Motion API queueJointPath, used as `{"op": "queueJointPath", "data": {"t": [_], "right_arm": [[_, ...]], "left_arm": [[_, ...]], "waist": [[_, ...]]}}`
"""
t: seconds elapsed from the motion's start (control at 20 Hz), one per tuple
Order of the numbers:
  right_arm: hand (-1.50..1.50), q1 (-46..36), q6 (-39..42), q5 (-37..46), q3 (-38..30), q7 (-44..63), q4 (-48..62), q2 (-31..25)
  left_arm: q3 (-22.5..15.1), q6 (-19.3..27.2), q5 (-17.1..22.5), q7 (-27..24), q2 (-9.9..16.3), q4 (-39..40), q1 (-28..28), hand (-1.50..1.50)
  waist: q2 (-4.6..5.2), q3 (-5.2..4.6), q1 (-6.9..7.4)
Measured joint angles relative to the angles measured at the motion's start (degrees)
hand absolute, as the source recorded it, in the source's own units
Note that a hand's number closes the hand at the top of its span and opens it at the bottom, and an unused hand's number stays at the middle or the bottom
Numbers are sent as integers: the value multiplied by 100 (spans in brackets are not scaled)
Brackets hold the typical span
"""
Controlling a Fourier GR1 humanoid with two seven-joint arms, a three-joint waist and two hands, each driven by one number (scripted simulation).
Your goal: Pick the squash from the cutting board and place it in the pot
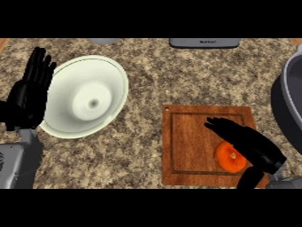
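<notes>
1. Right hand (pixel 248 142) hovers over the cutting board (pixel 189 133), fingers straight and released, partly covering the orange squash (pixel 230 158) at the board's near right corner.
2. Left of the board, the left hand (pixel 32 91) rests open beside a white bowl (pixel 87 95).
3. Right of the board sits the grey pot (pixel 300 104).
4. Risk: the round squash could roll off the board if the fingers close off-centre.
</notes>
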Motion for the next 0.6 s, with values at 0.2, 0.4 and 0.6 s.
{"op": "queueJointPath", "data": {"t": [0.2, 0.4, 0.6], "right_arm": [[150, 36, -214, 226, 250, -433, 108, -22], [150, 20, -409, 451, 451, -645, -8, 76], [150, 8, -654, 766, 608, -747, 8, 179]], "left_arm": [[112, -131, 83, -48, 79, 45, 34, 0], [93, -82, 53, 32, 36, -79, 55, 0], [51, -33, -36, -44, -49, 18, 39, 0]], "waist": [[-15, -27, 5], [-32, -53, -4], [-49, -86, -11]]}}
